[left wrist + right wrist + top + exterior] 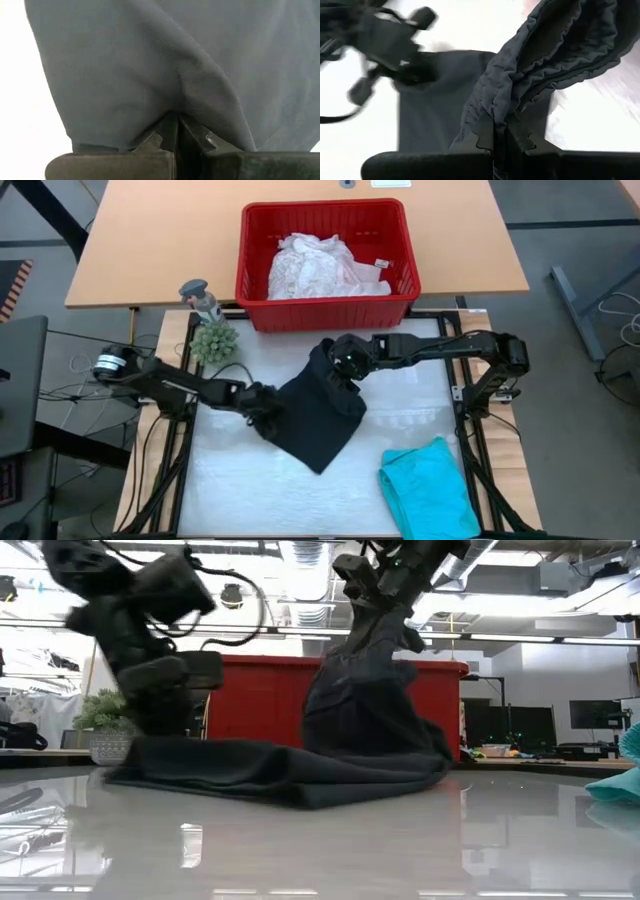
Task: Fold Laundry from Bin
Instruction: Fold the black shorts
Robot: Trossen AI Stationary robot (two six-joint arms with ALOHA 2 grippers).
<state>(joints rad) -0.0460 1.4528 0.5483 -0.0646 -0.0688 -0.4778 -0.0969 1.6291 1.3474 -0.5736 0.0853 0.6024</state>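
The black garment (318, 415) is being folded on the white table mat (300, 495): one edge is pinched low by the left gripper (262, 405), another is pinched and held raised by the right gripper (340, 367). Next, the raised edge probably needs carrying across and laying flat, while a white lacy top (315, 268) waits in the red bin (325, 307).

Probably a lab: exposed ceiling ducts (520, 570), monitors (530, 725) behind the table

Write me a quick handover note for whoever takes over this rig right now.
Left gripper: jaws shut on the black garment at its left edge, low on the table.
Right gripper: jaws shut on the same garment's far corner, lifted.
Teal garment: folded at front right, done.
White lacy top: in the red bin, not started.
Left: finish folding the black one, then the white.
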